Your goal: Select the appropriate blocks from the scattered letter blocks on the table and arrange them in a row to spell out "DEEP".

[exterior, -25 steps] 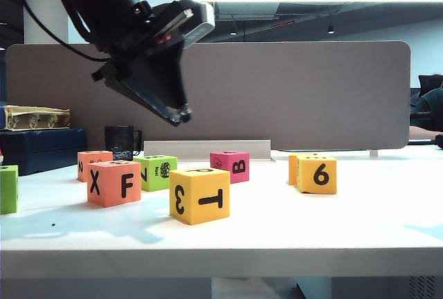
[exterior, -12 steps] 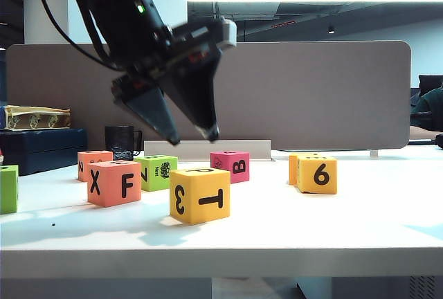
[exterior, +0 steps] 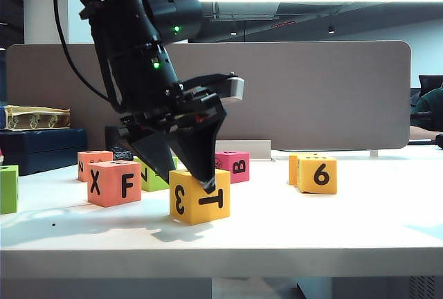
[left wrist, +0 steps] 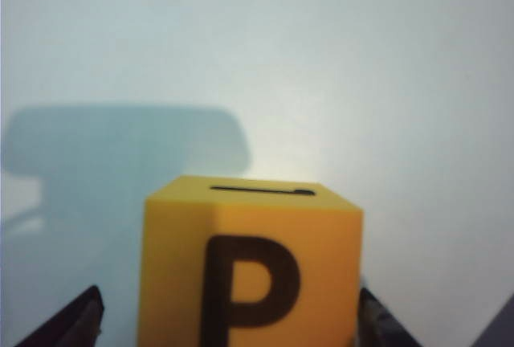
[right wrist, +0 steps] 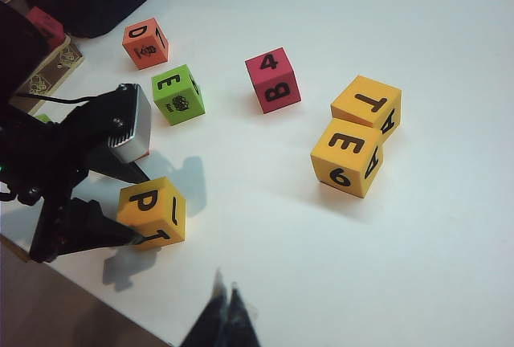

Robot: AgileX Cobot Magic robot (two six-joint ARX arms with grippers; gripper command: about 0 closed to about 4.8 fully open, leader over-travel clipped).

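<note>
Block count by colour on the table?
Yellow blocks: 3
Coral blocks: 2
Green blocks: 2
Pink block: 1
Total: 8
Left pincer open around the front yellow block; right pincer shut, above the table, apart from the blocks.

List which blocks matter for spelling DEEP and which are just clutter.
Needed: coral D block, green E block, yellow E/6 block, yellow P block, straddled by the open left pincer.
Clutter: pink B block, yellow T/A block, coral X/F block; the right pincer hangs shut, clear of all blocks.
</note>
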